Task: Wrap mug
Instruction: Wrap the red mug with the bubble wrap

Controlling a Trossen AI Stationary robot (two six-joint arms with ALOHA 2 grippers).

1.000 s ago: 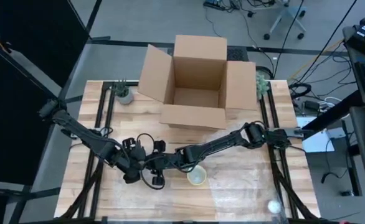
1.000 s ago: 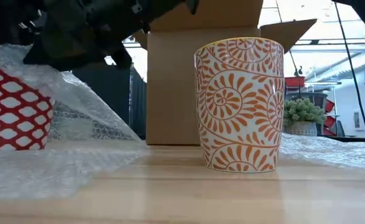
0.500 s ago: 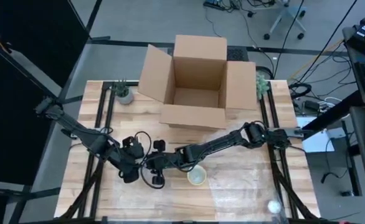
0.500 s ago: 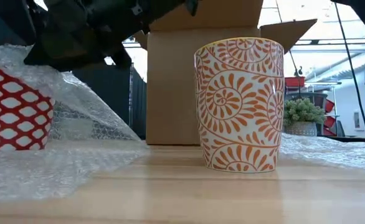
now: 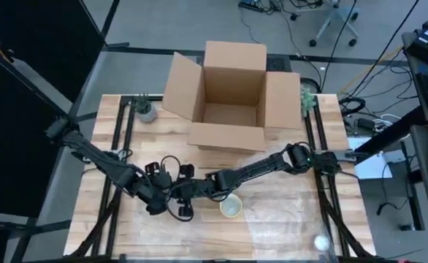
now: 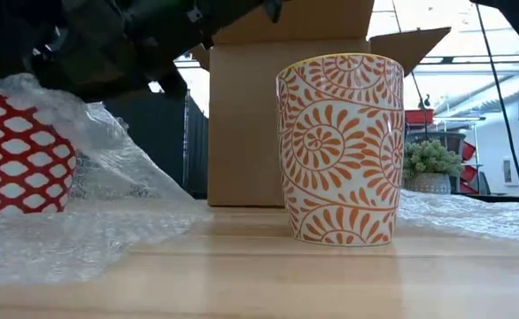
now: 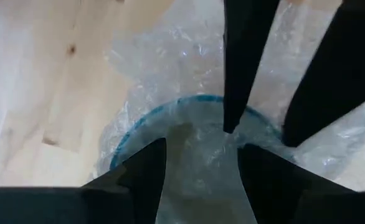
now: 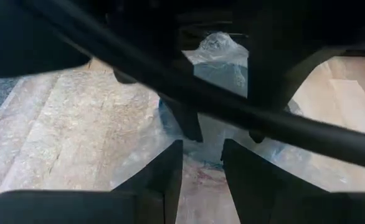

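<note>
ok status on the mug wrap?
Both grippers, left and right, over red mug, bubble wrap draped on it. Orange mug stands unwrapped beside. Nothing blocking.

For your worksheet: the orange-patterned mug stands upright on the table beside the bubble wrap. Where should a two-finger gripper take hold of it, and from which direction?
Probably from above, one finger inside the orange-patterned mug and one outside, pinching the rim. It stands upright with its mouth open and clear, and no handle shows in the low view. Its wide, nearly straight wall may be too broad for a side grasp.
</note>
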